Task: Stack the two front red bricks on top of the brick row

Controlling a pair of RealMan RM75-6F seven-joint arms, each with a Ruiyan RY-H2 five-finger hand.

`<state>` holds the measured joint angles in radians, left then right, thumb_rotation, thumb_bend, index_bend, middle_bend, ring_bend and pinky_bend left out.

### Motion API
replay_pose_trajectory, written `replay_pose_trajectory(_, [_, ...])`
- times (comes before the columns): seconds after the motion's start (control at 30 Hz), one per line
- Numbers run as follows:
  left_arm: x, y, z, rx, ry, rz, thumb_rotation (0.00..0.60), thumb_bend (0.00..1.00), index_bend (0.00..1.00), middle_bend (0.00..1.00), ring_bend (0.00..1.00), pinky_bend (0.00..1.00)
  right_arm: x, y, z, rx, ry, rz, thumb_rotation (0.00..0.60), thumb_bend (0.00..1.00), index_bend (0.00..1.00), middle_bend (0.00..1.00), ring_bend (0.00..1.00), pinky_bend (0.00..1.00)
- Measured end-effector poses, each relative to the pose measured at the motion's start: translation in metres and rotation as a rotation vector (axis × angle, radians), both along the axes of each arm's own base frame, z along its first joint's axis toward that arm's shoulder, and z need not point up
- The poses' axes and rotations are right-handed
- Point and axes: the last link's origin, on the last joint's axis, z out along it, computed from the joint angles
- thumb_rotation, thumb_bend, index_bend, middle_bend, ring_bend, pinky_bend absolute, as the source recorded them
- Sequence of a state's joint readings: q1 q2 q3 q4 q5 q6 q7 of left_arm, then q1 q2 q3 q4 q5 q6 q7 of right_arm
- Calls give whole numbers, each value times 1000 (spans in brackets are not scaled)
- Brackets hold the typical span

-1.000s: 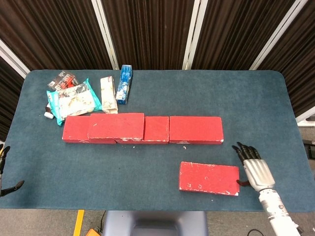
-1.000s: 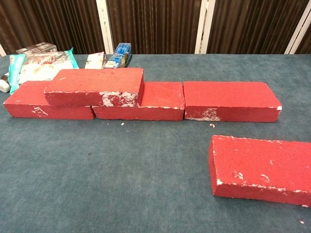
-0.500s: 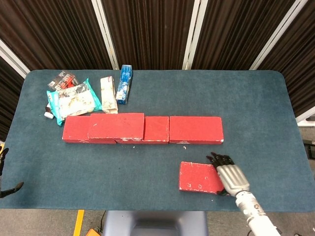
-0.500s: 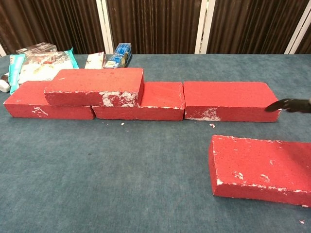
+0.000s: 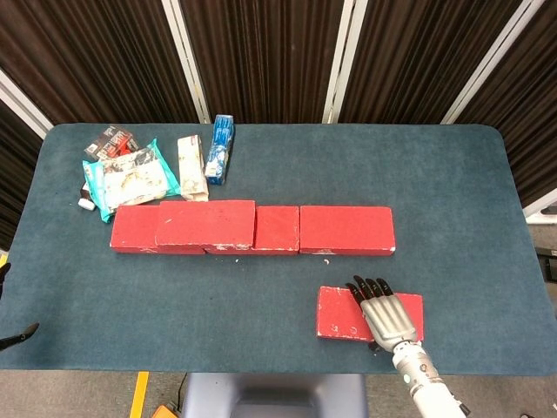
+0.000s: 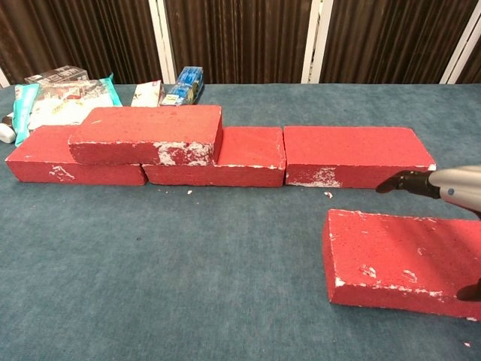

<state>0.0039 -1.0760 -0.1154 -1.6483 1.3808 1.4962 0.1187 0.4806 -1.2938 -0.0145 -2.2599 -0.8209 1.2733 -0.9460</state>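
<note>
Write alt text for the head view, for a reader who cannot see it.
The robot's right hand is over a lone red brick near the front edge of a blue table. Behind runs a brick row with one brick stacked at its left; snack packets lie beyond.

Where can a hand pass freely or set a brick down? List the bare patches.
Bare cloth: the strip between the brick row and the front brick, the near-left stretch of the table, and the far-right area behind the row. Crowded: the far-left corner with the snack packets and blue box. The right hand covers the front brick.
</note>
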Motion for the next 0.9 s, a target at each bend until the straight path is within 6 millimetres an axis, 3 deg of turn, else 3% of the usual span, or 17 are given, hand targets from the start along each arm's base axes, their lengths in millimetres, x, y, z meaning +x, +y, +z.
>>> replay_pose_trajectory(0.9, [-1,1,-2,12,25,56,600,0,0,0,0,34,-28,-13,-23,-1,16,-84,600,0,0,13,0,0])
